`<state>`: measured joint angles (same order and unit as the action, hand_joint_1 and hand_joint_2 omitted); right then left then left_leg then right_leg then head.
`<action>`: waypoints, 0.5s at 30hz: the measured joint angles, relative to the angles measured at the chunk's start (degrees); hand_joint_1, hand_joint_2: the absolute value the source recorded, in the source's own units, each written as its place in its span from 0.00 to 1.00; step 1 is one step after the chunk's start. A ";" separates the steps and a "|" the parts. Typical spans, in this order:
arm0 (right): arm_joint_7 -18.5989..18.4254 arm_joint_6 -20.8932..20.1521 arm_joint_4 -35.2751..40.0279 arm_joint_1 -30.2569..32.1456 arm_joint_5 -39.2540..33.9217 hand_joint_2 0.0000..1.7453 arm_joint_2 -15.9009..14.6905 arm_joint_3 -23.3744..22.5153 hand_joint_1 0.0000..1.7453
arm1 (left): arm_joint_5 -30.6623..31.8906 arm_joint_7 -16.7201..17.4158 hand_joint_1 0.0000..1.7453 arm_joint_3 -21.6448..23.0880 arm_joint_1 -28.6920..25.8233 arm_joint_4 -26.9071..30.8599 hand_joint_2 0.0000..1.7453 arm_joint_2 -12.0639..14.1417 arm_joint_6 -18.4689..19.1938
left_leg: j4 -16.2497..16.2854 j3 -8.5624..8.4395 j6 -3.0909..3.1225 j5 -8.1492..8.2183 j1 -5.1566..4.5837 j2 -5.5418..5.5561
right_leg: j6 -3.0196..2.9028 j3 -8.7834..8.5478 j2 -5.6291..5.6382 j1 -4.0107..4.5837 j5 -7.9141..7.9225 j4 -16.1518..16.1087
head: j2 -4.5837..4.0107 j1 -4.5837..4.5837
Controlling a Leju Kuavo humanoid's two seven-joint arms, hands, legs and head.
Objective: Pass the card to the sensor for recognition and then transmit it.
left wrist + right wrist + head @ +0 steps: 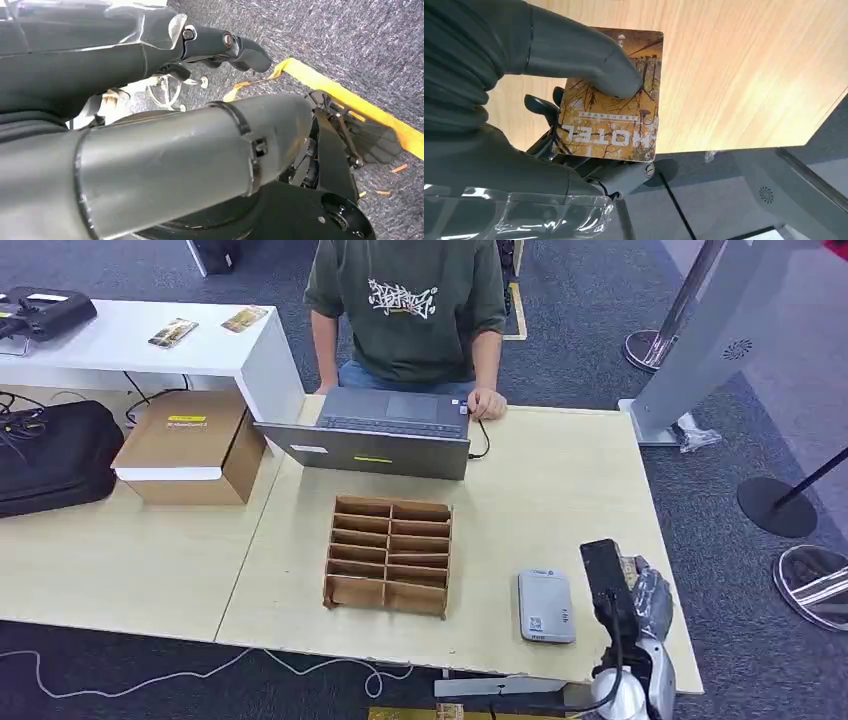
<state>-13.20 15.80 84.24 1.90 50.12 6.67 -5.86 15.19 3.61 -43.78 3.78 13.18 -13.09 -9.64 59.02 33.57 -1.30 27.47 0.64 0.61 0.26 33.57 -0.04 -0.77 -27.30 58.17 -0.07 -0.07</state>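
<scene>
On the table (560, 490), the brown divider box (388, 554) shows bare slots, the grey sensor (545, 606) lies right of it, and farther right the right hand (645, 602) pinches the card (611, 95) under its thumb; the left hand is open and empty.

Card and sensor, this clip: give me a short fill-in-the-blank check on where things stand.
1. The card is held in the robot's ____ hand.
2. The word printed large on the card reads ____.
3. The grey sensor lies between the right hand and the cardboard ____.
4. A person sits behind the open ____.

Missing words: right; HOTEL; organizer; laptop
</scene>
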 joint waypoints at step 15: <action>-1.33 -2.47 0.72 1.60 3.43 1.00 2.78 1.75 1.00 | 0.11 0.18 0.00 0.00 0.02 0.00 0.00 -0.02 0.20 | 0.00 0.00 0.00 0.00 0.00 0.00 | 0.00 0.00 0.00 0.00 0.00 0.00 | 0.00 0.00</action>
<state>-14.53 13.33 84.96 3.50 53.55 9.44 -4.11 15.30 3.78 -43.78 3.79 13.18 -13.11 -9.44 59.02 33.57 -1.30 27.47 0.64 0.61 0.26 33.57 -0.03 -0.77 -27.30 58.18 -0.07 -0.07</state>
